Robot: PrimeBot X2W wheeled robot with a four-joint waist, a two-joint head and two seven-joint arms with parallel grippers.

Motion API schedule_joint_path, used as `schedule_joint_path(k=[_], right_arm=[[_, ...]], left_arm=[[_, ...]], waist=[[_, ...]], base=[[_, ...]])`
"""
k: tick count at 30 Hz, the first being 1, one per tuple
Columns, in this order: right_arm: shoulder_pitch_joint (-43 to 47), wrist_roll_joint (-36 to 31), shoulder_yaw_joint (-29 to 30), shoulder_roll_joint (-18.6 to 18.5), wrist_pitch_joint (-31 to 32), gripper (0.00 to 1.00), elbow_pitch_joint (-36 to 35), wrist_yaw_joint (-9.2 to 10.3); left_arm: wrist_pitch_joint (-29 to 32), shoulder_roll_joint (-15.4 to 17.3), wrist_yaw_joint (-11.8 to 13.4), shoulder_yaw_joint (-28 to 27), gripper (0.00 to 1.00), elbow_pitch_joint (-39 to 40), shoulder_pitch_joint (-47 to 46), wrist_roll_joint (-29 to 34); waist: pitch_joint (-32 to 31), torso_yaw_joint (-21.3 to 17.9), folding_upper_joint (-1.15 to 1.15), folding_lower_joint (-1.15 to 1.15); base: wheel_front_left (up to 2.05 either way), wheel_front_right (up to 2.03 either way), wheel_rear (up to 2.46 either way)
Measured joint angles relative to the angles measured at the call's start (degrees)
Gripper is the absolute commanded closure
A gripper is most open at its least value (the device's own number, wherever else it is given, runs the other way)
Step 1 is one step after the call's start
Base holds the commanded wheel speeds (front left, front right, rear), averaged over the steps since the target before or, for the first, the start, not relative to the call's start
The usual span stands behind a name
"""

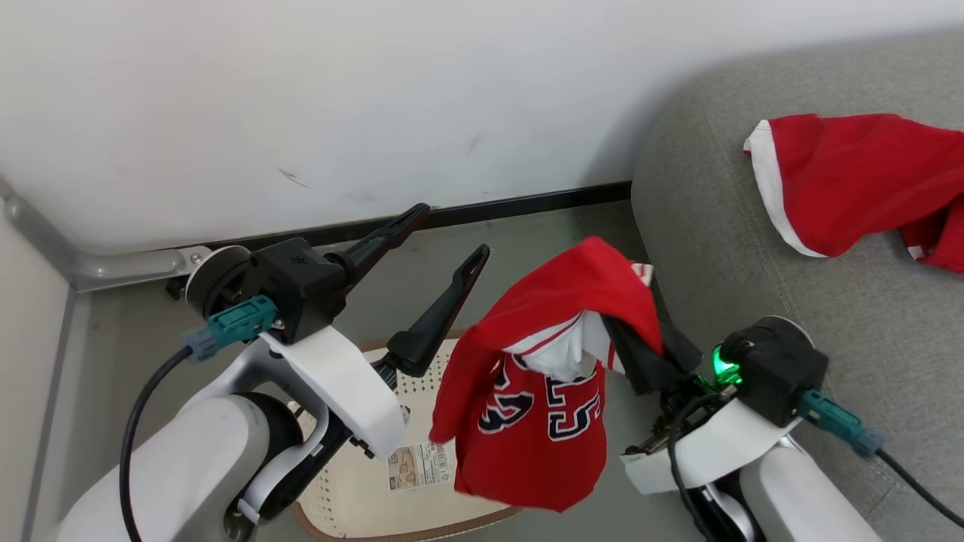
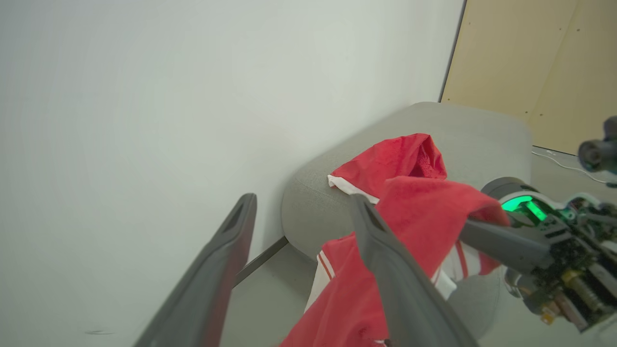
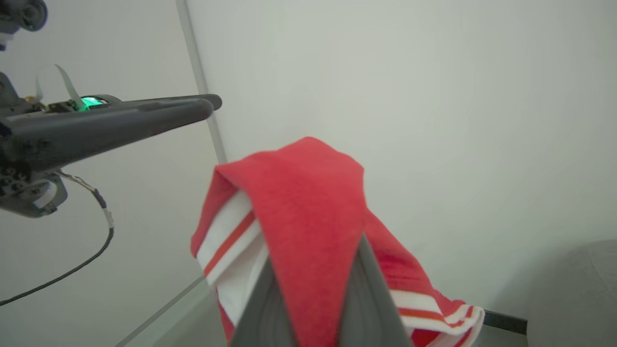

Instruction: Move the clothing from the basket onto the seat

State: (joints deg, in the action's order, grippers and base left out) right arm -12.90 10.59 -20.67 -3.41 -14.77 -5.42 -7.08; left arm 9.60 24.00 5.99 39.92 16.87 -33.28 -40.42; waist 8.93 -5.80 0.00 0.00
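Left gripper (image 1: 450, 232) spread, only the right gripper (image 3: 337, 289) pinches the jersey (image 1: 527, 421); it may slip short of the seat (image 1: 723, 248).

Jersey (image 1: 527, 444) carries black, white-edged numerals, creased: a 3, seemingly a 5; paper label (image 1: 419, 461) on basket (image 1: 354, 497) floor unreadable.

A plain white wall (image 1: 301, 90) met a grey floor (image 1: 113, 339) along a black skirting strip (image 1: 527, 202); a pale wooden panel (image 2: 540, 67) stood beyond.
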Motion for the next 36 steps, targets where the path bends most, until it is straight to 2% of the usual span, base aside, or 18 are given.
schedule_joint_path(k=[17, 36], right_arm=[[4.9, -2.3, 9.2, 0.2, 0.0, 1.00, -7.7, 0.00], [10.4, -1.6, 12.5, 0.8, 0.0, 1.00, -14.3, 0.00]], left_arm=[[0.3, 0.9, -0.2, 1.5, 0.00, 1.4, 0.9, -0.2], [1.9, 1.5, -0.7, 3.4, 0.00, 3.2, 0.9, 0.2]], waist=[[1.2, -4.6, 0.00, 0.00], [3.2, -11.7, 0.00, 0.00]], base=[[0.00, 0.00, 0.00], [0.00, 0.00, 0.00]])
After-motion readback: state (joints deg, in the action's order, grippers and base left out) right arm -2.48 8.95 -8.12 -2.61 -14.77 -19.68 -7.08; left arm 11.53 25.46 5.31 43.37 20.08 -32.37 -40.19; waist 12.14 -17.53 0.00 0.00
